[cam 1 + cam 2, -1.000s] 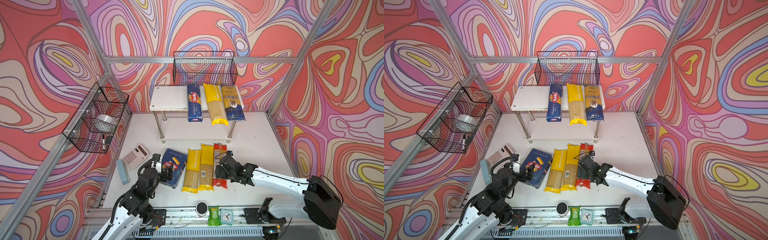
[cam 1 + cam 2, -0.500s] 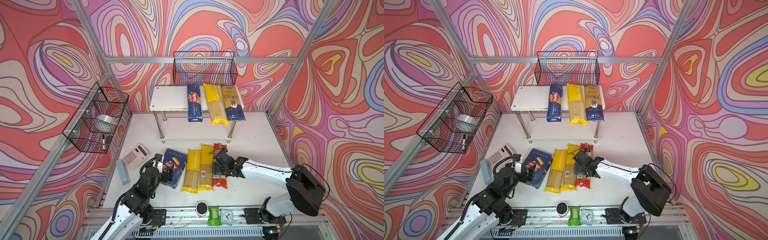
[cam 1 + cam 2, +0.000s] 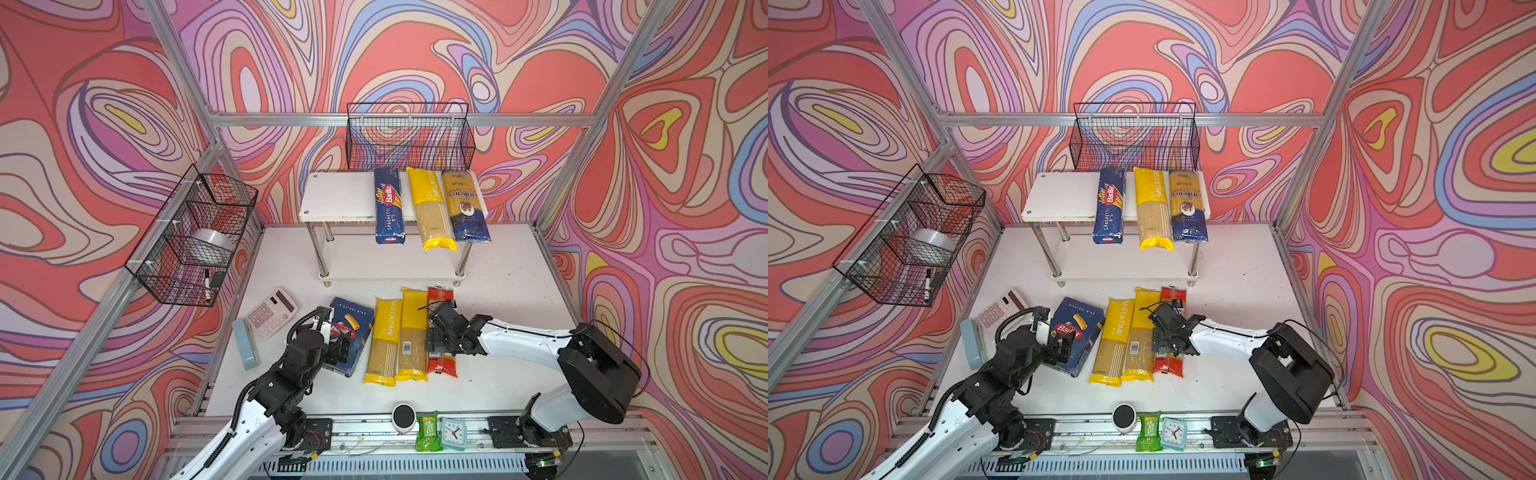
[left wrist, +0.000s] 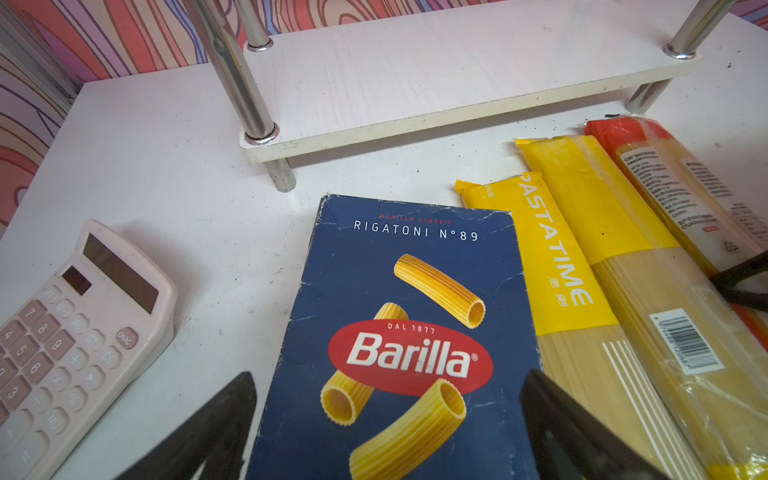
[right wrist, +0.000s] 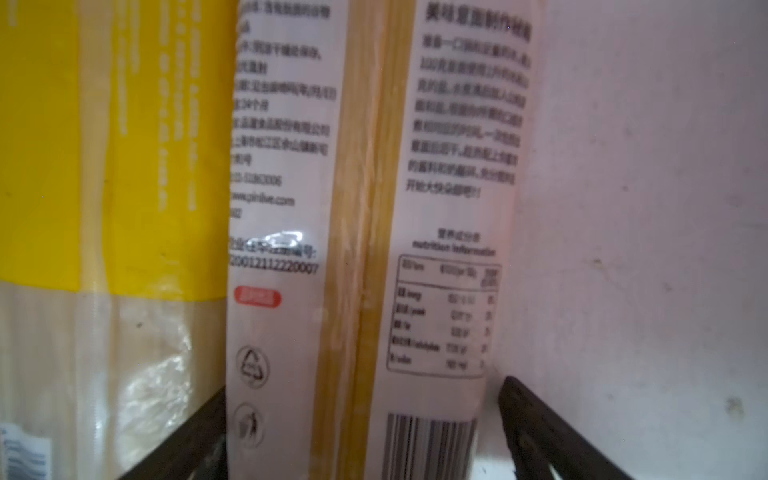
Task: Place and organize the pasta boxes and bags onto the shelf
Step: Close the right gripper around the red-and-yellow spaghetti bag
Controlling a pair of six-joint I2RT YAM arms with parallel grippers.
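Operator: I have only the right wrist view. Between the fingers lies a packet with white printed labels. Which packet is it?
Observer: It is the red-ended packet; its red ends lie outside your picture.
Operator: What does the other arm do?
Observer: The left gripper is open, with its fingers on either side of the rigatoni box.
Operator: How much is on the shelf already?
Observer: The top board of the shelf carries three things side by side: the spaghetti box, a yellow-ended packet and the gold and dark blue packet.
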